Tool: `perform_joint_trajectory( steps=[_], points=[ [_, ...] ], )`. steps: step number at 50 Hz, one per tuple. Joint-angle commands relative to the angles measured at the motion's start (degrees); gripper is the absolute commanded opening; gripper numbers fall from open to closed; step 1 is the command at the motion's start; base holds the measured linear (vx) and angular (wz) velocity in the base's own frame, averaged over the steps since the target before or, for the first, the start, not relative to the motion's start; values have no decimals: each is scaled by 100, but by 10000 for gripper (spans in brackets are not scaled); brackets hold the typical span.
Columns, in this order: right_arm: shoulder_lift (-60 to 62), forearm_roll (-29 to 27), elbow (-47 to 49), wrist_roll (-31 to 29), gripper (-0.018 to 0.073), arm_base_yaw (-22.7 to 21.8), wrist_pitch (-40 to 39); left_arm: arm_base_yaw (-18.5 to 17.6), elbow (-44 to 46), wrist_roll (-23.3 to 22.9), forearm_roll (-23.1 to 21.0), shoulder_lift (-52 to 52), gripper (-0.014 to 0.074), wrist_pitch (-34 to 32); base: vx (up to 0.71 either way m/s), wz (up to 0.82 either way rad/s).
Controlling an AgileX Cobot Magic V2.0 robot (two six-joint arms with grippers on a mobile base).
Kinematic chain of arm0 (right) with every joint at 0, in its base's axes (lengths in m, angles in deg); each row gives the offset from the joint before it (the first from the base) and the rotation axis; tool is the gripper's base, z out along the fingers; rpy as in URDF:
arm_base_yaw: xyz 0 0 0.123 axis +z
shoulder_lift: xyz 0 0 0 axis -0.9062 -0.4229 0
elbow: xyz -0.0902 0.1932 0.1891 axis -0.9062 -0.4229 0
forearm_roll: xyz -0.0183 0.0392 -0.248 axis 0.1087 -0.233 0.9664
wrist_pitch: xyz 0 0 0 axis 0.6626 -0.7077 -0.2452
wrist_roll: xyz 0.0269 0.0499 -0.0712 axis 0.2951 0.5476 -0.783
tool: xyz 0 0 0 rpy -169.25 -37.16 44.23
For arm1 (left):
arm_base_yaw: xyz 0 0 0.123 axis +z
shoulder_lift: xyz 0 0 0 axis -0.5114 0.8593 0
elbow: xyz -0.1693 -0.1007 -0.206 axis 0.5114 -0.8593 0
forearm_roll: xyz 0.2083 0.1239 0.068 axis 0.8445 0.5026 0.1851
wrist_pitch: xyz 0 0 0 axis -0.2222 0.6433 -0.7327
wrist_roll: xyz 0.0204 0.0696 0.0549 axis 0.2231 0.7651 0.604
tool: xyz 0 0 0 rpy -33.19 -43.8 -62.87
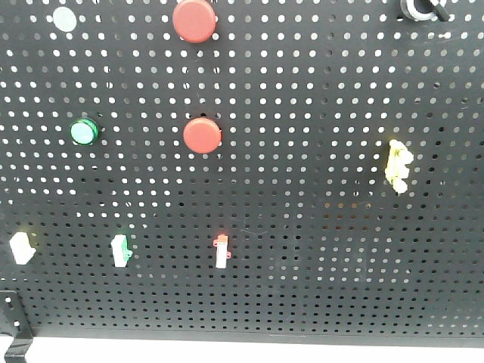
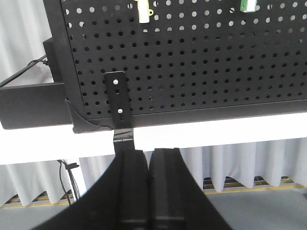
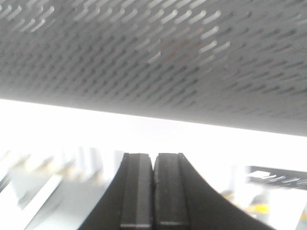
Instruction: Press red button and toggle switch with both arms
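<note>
Black perforated metal pegboard (image 1: 318, 249) filled my front view; the large round matte red button (image 1: 194, 20) sat at its top edge, left of centre. My left fingers (image 2: 148, 187) and right fingers (image 3: 153, 191) were clenched, holding nothing, below the board.

Front view: evenly lit and sharp; daylight shines through the pegboard (image 1: 318, 249) holes.
Left wrist view: crisp pegboard; the white band under its lower edge is blown out.
Right wrist view: motion-blurred, holes smeared into streaks, background overexposed and hazy.
Shadows: faint.
</note>
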Motion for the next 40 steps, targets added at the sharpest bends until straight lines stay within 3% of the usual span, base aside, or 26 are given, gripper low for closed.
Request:
perform_joint_trajectory(
  steps=[1, 9, 40],
  points=[
    [-92, 15, -63, -50, -3, -474, -609, 23, -191, -46, -4, -95, 1, -479, 0, 0],
    [224, 16, -68, -50, -3, -878, -542, 23, -191, -46, -4, -95, 1, -479, 0, 0],
    [539, 20, -68, -50, -3, -869, -442, 23, -191, -46, -4, -95, 1, -476, 0, 0]
  ],
)
